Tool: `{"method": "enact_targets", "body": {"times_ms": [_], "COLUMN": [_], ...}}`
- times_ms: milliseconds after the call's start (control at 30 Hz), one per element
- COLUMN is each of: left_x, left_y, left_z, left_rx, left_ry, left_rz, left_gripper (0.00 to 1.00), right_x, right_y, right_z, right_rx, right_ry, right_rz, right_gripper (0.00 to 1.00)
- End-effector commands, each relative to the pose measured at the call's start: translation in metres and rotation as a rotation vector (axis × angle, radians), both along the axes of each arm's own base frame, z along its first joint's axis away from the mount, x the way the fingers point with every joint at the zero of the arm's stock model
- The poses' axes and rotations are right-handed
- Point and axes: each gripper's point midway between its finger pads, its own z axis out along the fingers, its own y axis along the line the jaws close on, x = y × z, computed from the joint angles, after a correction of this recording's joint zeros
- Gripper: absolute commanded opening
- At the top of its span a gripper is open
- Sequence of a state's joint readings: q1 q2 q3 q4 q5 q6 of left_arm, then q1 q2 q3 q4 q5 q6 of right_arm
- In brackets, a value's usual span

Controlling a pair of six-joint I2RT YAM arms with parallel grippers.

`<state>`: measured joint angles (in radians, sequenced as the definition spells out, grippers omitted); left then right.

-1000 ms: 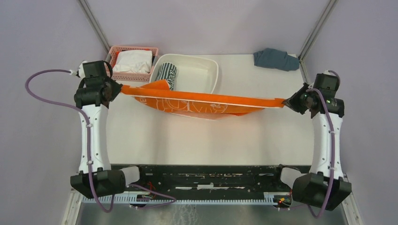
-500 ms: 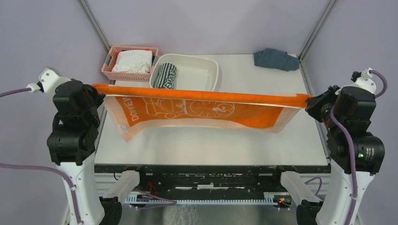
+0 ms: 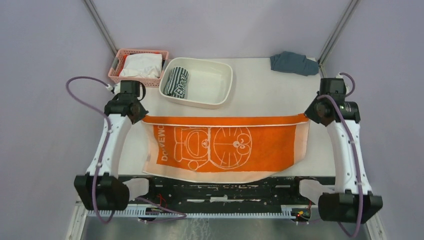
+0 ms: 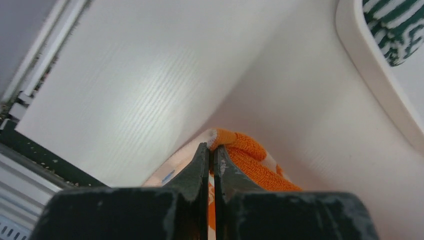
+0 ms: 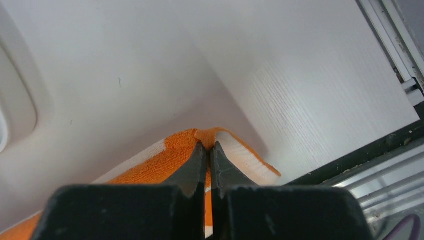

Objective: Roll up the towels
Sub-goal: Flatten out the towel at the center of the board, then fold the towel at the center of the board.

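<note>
Top external view: left fingers point(image 3: 142, 118) and right fingers point(image 3: 306, 118) each hold one far corner of the orange terry towel point(image 3: 220, 147) with a white cartoon print and lettering. Both wrist views show the fingers pressed shut, with only a fold of orange pile nipped between the tips.

Position: the orange towel is held up by its far hem, print-up and still swinging toward the near side, over the near half of the white surface point(image 3: 260, 95). Its far hem runs straight between the two arms. Its near hem hangs over the near edge of the surface.

Other items: the dark green-and-white striped towel point(image 3: 177, 81) sits rolled at the left end of the white plastic tub point(image 3: 200, 104), just far of the orange towel. A pink slatted basket point(image 3: 116, 67) at far left holds a white cloth point(image 3: 142, 65). A blue-grey cloth point(image 3: 294, 63) lies at far right.

Step, judged: laying out the second towel; rolling has not begun.

Next move, judged: keep both corners held and draw the towel back toward the far side to lay it flat, both arms in step. The overhanging near hem needs drawing back onto the surface, or could serve as the start of the roll.
</note>
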<state>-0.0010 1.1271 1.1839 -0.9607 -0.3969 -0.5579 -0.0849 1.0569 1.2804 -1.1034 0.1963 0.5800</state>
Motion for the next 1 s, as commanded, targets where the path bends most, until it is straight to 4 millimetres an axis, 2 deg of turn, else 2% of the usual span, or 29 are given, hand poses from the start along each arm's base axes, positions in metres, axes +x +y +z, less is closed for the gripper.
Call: {"method": "enact_targets", "body": {"times_ms": [0,67,200,333,600,700,833,967], "left_x": [0.064,0.089,0.128,0.146,0.152,0.145,0.135,0.142], "left_y": [-0.013,-0.018,-0.027,-0.032,-0.024,-0.028,-0.016,-0.012], "left_z": [-0.015,-0.029,-0.054,-0.064,-0.048,-0.04,-0.03,-0.028], "left_rx": [-0.069,-0.099,-0.156,-0.182,-0.182,-0.198,-0.175,-0.188], "left_ry": [-0.065,-0.047,0.011,0.039,-0.011,-0.019,-0.068,-0.085], "left_rz": [-0.058,-0.065,-0.076,-0.083,-0.057,-0.071,-0.034,-0.034], "left_gripper": [0.03,0.03,0.03,0.03,0.03,0.03,0.03,0.03], "right_x": [0.069,0.096,0.143,0.167,0.181,0.177,0.167,0.166], "right_y": [-0.018,-0.02,-0.022,-0.021,-0.023,-0.023,-0.034,-0.046], "right_z": [-0.013,-0.033,-0.05,-0.062,-0.061,-0.053,-0.049,-0.055], "right_rx": [-0.03,-0.001,0.083,0.147,0.213,0.226,0.2,0.223], "right_ry": [-0.075,-0.046,-0.058,-0.016,-0.034,-0.029,-0.062,-0.069], "right_rz": [-0.042,-0.035,-0.005,0.023,0.035,0.045,0.001,-0.053], "right_gripper": [0.0,0.0,0.0,0.0,0.0,0.0,0.0,0.0]}}
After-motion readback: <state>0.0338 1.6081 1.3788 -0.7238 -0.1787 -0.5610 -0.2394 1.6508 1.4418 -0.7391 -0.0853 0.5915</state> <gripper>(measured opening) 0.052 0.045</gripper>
